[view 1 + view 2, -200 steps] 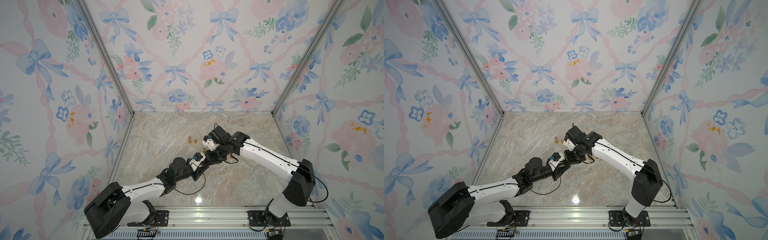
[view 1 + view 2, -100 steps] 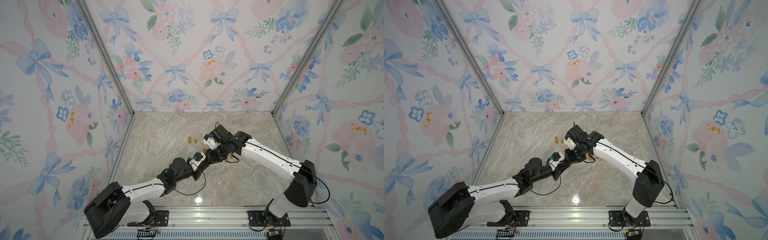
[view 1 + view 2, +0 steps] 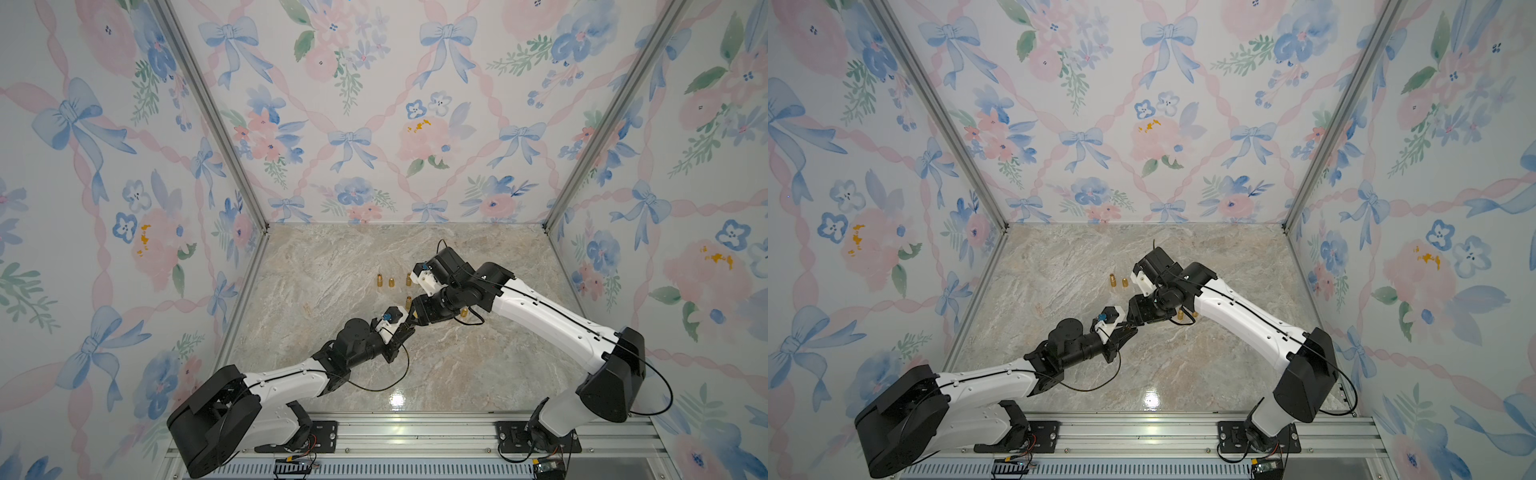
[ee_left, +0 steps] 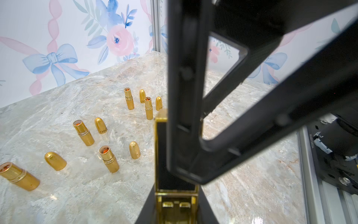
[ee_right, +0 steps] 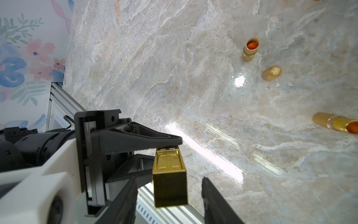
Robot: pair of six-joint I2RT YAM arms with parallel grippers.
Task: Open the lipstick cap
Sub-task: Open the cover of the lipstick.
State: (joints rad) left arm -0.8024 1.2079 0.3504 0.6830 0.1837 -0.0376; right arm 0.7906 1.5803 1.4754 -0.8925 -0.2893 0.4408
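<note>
In both top views the arms meet low over the middle of the marble table (image 3: 332,266) (image 3: 1059,266). The left gripper (image 3: 405,332) (image 3: 1127,330) points to 2 o'clock and the right gripper (image 3: 415,320) (image 3: 1133,322) to 8 o'clock. The lipstick between them is too small to make out there. Gold tubes (image 3: 391,282) (image 3: 1124,282) stand near, at 12 o'clock. Bare marble runs to the wall at 9 o'clock and to the metal rail (image 3: 415,428) (image 3: 1142,428) at 6 o'clock.

In the left wrist view the left gripper (image 4: 176,203) is clamped on the gold base of the square black-and-gold lipstick (image 4: 162,151). A right gripper finger (image 4: 184,97) crosses one side of it. The tubes (image 4: 108,159) and rounded caps (image 4: 134,150) stand well apart from it, with clear marble around them.

In the right wrist view the right gripper (image 5: 168,180) has its jaws spread on either side of the lipstick's (image 5: 170,194) gold end, with a clear gap at each finger. The left gripper (image 5: 166,150) pinches the far end, above the marble.
</note>
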